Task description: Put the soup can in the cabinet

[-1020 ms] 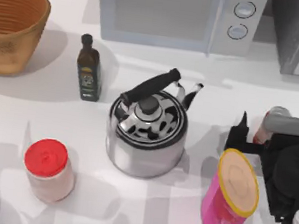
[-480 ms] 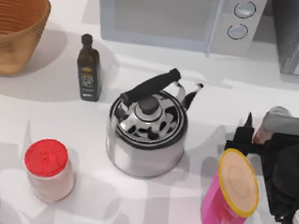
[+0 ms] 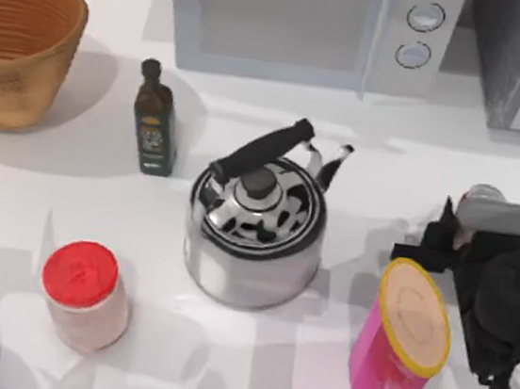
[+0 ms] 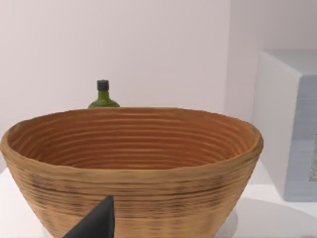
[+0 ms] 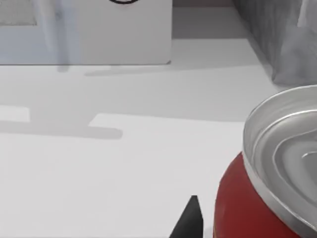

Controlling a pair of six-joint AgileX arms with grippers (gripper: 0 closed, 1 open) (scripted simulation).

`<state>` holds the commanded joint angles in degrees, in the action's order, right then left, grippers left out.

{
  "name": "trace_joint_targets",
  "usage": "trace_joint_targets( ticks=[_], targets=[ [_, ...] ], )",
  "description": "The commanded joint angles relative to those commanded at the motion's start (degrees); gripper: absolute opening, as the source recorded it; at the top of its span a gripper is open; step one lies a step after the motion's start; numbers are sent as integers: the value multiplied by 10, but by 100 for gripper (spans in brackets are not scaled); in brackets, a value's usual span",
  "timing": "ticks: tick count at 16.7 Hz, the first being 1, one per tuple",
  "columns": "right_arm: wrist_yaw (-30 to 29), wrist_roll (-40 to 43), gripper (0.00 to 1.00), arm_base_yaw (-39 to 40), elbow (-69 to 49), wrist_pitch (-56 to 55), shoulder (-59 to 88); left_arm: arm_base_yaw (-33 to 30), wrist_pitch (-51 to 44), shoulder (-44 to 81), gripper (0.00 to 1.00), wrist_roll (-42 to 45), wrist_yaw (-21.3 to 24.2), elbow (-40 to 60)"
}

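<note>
Red soup can point(image 5: 237, 213) sat beside the right gripper point(image 3: 444, 238), fingers closed in around it; lifting came next, I judged. Left gripper point(image 4: 96, 223) idled, fingers' state untellable.

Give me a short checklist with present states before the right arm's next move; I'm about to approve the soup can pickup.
1. Soup can upright on the table: ok, its silver top faces up.
2. Right gripper beside the can: ok, at the table's right side next to it.
3. Can gripped: cannot tell; one dark fingertip sits beside the can, contact unclear.
4. Pink canister apart from the gripper: not ok, it stands close in front in the top view.
5. Kettle out of the way: ok.
6. Left arm parked at the table's left edge: ok.
</note>
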<state>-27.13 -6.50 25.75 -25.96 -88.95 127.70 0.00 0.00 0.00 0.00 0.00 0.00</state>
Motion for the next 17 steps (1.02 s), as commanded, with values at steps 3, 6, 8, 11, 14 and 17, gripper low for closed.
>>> trace_joint_targets(
  ticks=[3, 6, 8, 11, 14, 17],
  targets=[
    [0, 0, 0, 0, 0, 0, 0, 0, 0, 0, 100, 0, 0, 0],
    [0, 0, 0, 0, 0, 0, 0, 0, 0, 0, 100, 0, 0, 0],
    [0, 0, 0, 0, 0, 0, 0, 0, 0, 0, 100, 0, 0, 0],
    [1, 0, 0, 1, -1, 8, -8, 0, 0, 0, 100, 0, 0, 0],
    [3, 1, 0, 3, -10, 65, -64, 0, 0, 0, 100, 0, 0, 0],
    [4, 2, 0, 3, -21, 163, -153, 0, 0, 0, 100, 0, 0, 0]
  ],
)
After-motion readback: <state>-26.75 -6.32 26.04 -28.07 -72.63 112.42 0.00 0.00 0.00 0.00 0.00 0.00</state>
